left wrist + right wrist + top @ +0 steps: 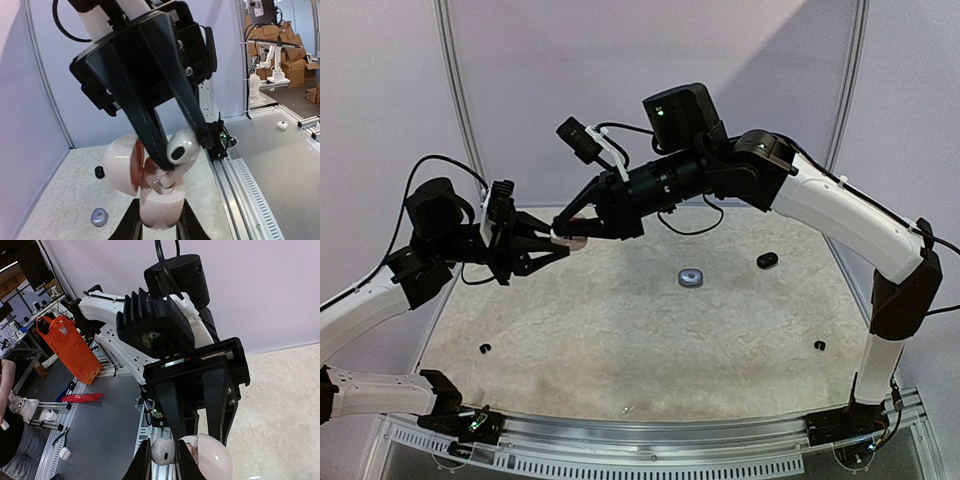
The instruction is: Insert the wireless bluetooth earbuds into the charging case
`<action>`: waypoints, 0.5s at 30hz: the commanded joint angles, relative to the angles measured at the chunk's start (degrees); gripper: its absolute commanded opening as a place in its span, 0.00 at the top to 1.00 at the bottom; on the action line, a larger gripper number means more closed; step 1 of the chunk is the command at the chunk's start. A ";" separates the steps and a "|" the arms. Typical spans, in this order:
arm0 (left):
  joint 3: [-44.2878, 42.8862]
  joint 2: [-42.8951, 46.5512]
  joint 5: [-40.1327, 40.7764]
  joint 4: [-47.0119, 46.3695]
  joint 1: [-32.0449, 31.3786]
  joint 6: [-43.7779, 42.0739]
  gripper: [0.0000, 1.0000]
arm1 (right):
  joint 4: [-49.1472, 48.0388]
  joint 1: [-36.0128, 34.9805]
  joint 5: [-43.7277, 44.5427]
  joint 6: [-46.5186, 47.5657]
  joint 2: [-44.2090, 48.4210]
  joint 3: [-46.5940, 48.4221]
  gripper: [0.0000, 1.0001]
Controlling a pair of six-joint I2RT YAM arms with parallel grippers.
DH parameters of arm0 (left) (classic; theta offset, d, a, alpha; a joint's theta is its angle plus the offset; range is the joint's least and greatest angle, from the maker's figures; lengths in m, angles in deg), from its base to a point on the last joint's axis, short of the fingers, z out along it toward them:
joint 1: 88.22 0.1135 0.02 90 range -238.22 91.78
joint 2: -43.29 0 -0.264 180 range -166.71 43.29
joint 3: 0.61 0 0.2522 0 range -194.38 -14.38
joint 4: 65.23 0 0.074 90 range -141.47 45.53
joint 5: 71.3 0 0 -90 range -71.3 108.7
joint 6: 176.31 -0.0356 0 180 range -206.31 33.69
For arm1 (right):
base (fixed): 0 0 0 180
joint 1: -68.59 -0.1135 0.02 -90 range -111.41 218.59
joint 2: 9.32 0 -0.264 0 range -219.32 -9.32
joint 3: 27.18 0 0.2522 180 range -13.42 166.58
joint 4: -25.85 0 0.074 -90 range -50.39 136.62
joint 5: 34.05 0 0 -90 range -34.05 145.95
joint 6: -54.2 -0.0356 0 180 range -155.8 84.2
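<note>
Near strip of surface: one tiny black left-hand bud [485, 348] and one tiny black right-hand bud [820, 345] are lying well apart on the pale mottled surface [620, 340].
Middle of surface: a silvery-grey pebble-shaped object [692, 278] is lying flat, and a black oval object [766, 261] is sitting near it on the right.
Left pincer [159, 210]: it is gripping the base of a glossy white rounded charging case [157, 200] and holding it above the surface, with the hinged lid [121, 165] hanging open to one side.
Right pincer [162, 460]: it is reaching in from the right and is closed on a white stemmed earbud [180, 148].
Earbud position: it is hanging just over the open case, with its stem pointing down at the mouth of the base.
</note>
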 commanded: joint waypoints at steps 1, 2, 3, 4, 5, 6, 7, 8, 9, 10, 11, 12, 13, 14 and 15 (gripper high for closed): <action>-2.92 1.51 -4.57 -0.39 -1.58 -5.46 1.00 | 9.17 1.37 1.81 2.29 -1.18 -0.34 0.89; -3.10 1.47 -4.61 0.22 -1.59 -6.81 1.00 | 9.64 1.33 2.24 2.51 -1.10 -0.32 0.89; -3.21 1.37 -4.68 0.46 -1.57 -7.72 1.00 | 10.02 1.34 2.43 2.69 -1.08 -0.34 0.89; -3.32 1.23 -5.00 0.58 -1.57 -8.32 1.00 | 10.33 1.37 2.75 2.84 -1.23 -0.35 0.89; -3.50 1.07 -5.41 0.74 -1.59 -8.87 1.00 | 10.53 1.37 2.99 2.93 -1.38 -0.35 0.89; -3.65 1.02 -5.77 1.03 -1.60 -9.15 1.00 | 10.83 1.33 3.14 3.12 -1.48 -0.30 0.89; -3.74 0.96 -6.22 1.32 -1.57 -9.39 1.00 | 11.29 1.30 3.46 3.35 -1.63 -0.26 0.89; -3.83 0.92 -6.53 1.60 -1.61 -9.59 1.00 | 11.78 1.30 3.80 3.75 -1.72 -0.26 0.89; -3.94 0.89 -6.79 2.01 -1.58 -9.72 1.00 | 12.23 1.36 4.24 4.07 -1.83 -0.26 0.89; -4.03 0.92 -7.02 2.30 -1.63 -9.86 1.00 | 12.45 1.37 4.69 4.32 -1.85 -0.26 0.88; -4.05 0.85 -7.12 2.55 -1.64 -9.76 1.00 | 12.32 1.31 5.14 4.54 -1.78 -0.19 0.88; -4.13 0.73 -7.21 2.57 -1.66 -9.48 1.00 | 11.89 1.32 5.32 4.50 -1.84 -0.14 0.88; -4.21 0.59 -7.34 2.57 -1.78 -9.19 1.00 | 11.36 1.35 5.54 4.43 -1.86 -0.17 0.88; -4.23 0.51 -7.30 2.48 -1.89 -8.71 1.00 | 10.95 1.36 5.86 4.20 -1.95 -0.10 0.88; -4.23 0.45 -7.28 2.34 -2.04 -8.24 1.00 | 10.61 1.36 6.21 4.15 -2.06 -0.09 0.88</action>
